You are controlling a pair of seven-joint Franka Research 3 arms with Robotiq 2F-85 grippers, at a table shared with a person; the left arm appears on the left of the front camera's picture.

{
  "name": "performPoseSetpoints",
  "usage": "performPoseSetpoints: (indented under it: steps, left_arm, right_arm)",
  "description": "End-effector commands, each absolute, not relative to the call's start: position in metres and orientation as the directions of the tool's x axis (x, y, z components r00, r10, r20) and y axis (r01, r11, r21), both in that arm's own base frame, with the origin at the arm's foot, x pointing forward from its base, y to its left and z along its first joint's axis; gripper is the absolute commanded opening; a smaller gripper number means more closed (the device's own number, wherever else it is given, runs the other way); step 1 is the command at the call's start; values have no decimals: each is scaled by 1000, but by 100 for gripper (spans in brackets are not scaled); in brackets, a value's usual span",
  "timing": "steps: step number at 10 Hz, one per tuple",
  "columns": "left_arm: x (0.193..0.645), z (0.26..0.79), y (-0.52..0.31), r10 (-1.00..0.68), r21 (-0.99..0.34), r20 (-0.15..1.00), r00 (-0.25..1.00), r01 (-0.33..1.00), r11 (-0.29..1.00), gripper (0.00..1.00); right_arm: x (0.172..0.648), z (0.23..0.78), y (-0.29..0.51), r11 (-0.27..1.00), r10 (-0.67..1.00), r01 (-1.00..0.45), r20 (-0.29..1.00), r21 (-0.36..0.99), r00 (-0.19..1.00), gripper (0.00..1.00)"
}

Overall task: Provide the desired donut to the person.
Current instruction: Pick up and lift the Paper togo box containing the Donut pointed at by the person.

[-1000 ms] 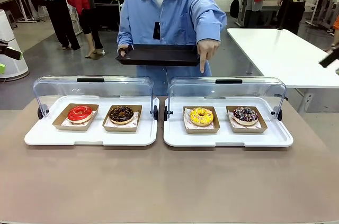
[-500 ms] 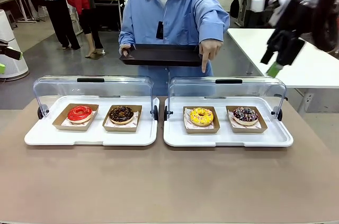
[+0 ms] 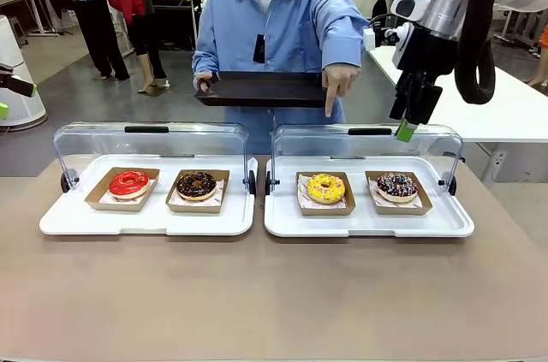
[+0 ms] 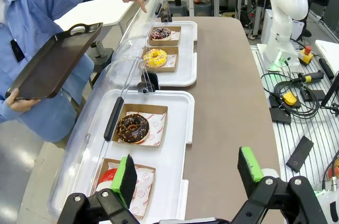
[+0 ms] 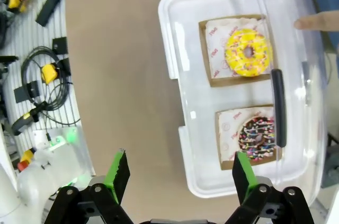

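no donut is picked yet. right gripper (image 3: 408,122) is wide open above the clear cover (image 3: 342,145); the pointed-at yellow donut (image 3: 325,187) sits below, to its left. left gripper (image 4: 186,173) is open too.

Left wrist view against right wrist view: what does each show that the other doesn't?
Left wrist: the left gripper, open, the red donut, the chocolate donut and the black tray that the person holds. Right wrist: the right gripper, open. Both: the yellow donut, the sprinkled donut and the person's pointing finger.
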State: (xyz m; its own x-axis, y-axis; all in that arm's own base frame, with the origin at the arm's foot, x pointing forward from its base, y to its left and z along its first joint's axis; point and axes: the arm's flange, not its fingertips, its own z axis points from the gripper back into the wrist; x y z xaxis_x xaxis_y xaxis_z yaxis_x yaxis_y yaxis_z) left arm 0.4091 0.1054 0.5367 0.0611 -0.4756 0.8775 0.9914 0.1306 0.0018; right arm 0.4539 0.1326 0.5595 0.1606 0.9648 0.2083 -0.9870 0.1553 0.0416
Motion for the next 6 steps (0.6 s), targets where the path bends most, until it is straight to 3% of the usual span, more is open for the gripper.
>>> performPoseSetpoints:
  steps: [1, 6]
  left_arm:
    - [409, 538, 107, -473, 2, 879, 59, 992, 128, 100]
    - [409, 538, 107, -473, 2, 879, 59, 992, 128, 100]
  right_arm:
    - [457, 557, 135, 154, 966, -988, 204, 32, 157, 100]
    - [457, 557, 135, 154, 966, -988, 204, 32, 157, 100]
